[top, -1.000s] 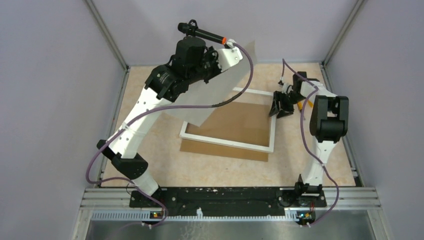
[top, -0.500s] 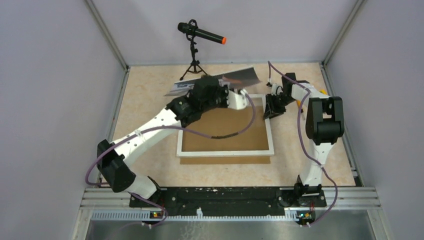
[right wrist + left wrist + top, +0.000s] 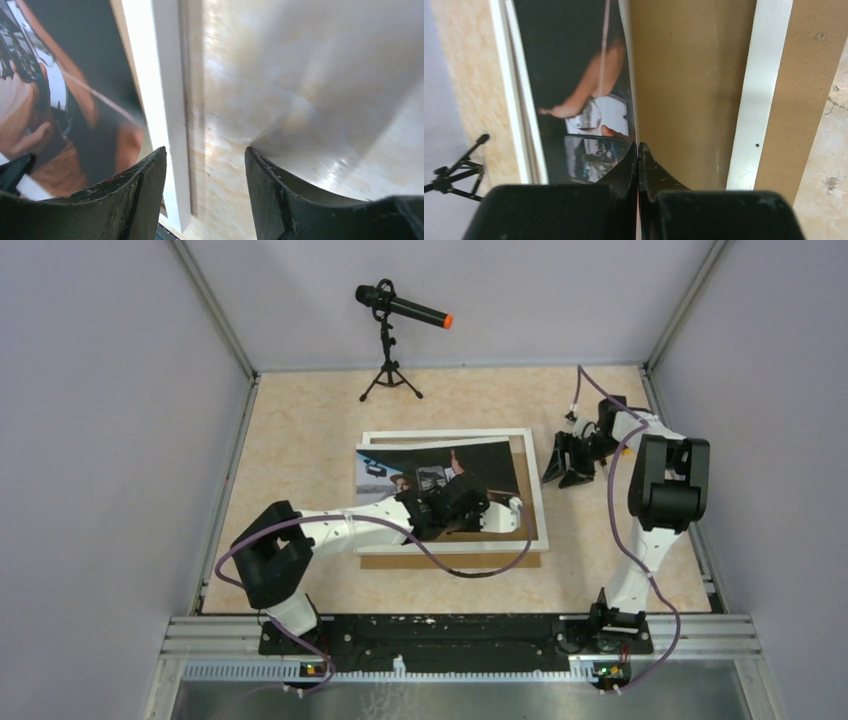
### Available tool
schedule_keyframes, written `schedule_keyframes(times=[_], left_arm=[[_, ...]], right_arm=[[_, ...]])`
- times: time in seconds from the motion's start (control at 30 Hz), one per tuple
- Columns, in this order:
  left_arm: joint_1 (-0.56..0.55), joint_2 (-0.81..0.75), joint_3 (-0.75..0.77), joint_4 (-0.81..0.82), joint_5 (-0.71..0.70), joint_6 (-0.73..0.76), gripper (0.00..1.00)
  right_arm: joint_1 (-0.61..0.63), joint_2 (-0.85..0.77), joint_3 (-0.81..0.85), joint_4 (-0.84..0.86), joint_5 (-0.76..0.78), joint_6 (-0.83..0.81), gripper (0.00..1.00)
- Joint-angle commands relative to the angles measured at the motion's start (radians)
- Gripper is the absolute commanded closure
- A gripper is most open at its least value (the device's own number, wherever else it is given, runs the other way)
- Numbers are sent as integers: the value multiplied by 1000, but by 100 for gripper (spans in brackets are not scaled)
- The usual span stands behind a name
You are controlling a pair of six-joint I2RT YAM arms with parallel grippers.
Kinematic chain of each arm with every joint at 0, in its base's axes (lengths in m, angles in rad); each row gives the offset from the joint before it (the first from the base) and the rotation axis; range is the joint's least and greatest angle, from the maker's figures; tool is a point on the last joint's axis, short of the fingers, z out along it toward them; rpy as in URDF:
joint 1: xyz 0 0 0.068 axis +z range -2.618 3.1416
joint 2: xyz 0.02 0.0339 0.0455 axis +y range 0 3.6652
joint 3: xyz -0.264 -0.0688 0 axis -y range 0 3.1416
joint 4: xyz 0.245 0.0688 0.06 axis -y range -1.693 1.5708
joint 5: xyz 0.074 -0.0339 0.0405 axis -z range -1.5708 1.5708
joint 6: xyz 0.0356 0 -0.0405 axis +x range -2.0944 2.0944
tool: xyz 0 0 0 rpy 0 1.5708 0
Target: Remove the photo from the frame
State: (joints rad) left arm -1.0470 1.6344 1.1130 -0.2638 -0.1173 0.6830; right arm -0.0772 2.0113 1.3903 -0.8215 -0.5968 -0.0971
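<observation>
Two claws, two states: your left claw is pinched tight on the near edge of the photo, while your right claw hangs open above the surface, just right of the frame. The photo lies picture-up across the frame's left and middle (its left edge covers the left rim). Brown backing board shows bare on the right. A microphone stands far off.
</observation>
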Motion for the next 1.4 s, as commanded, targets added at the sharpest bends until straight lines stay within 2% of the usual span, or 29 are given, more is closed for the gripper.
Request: schedule_keyframes(times=[0.0,0.27,0.37,0.43,0.47,0.5,0.53,0.6,0.63,0.73,0.9,1.07,1.17,1.27,1.37], left_arm=[[6,9,-36,108,30,-62,100],[5,-30,-94,97,190,-9,100],[4,-34,-94,97,221,-10,82],[4,-30,-92,86,225,5,62],[6,-32,-81,58,222,-4,47],[12,-36,-56,19,229,-22,37],[22,-44,-26,-32,260,-38,31],[48,-76,27,-106,317,-74,8],[66,-96,50,-134,343,-87,2],[138,-158,115,-182,388,-139,1],[309,-222,257,-311,467,-208,1],[452,-318,269,-384,476,-259,1],[584,-374,269,-417,508,-314,1],[733,-424,267,-456,539,-369,1],[922,-444,260,-527,609,-409,1]], right_arm=[[-32,-46,-28,-49,34,-44,42],[-32,-78,-30,-95,-54,-90,39],[-32,-94,-24,-102,-86,-101,35],[-30,-100,-12,-114,-102,-106,32],[-30,-104,-6,-120,-110,-110,30],[-29,-111,-1,-123,-119,-115,29],[-29,-117,1,-125,-130,-119,28],[-26,-136,12,-132,-154,-126,26],[-24,-146,22,-135,-167,-128,25],[-21,-181,74,-140,-212,-125,25],[-10,-244,198,-178,-203,-156,19],[-11,-382,240,-143,-124,-245,15],[-10,-487,197,-78,-81,-265,11],[-11,-610,89,31,-27,-245,1],[-10,-738,-77,151,37,-225,1]])
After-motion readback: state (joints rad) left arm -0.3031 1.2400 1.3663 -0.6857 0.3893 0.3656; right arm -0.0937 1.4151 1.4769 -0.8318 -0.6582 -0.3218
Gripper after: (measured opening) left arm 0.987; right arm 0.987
